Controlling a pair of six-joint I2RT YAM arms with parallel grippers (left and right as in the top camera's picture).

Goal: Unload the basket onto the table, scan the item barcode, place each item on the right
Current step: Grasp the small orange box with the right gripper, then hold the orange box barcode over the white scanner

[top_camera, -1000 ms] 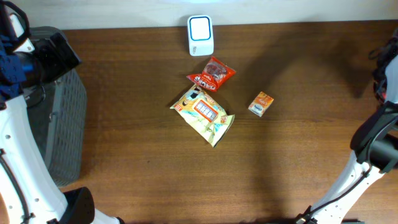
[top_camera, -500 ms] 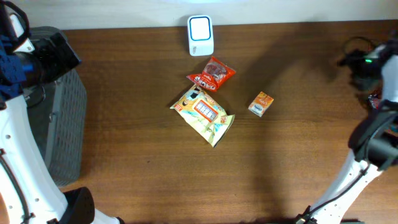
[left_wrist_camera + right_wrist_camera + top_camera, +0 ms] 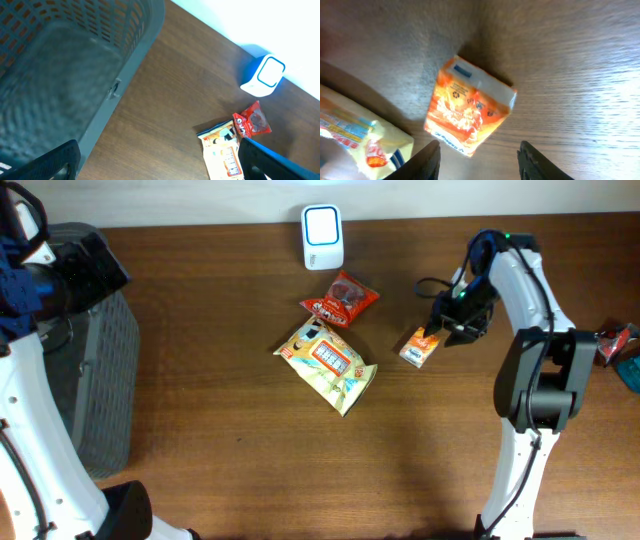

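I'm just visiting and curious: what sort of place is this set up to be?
Probably a mock shop checkout: a white scanner at the back edge of the table, packaged snacks such as the small orange box and red packet, and a grey basket alongside.

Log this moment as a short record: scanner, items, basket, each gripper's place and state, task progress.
scanner: white and blue, at the far edge of the table
items: red packet, yellow bag, orange box, all lying on the table
basket: grey, at the left side
right gripper: open, over the orange box, not gripping it
left gripper: open, empty, near the basket
progress: items already moved to the right side, orange box next
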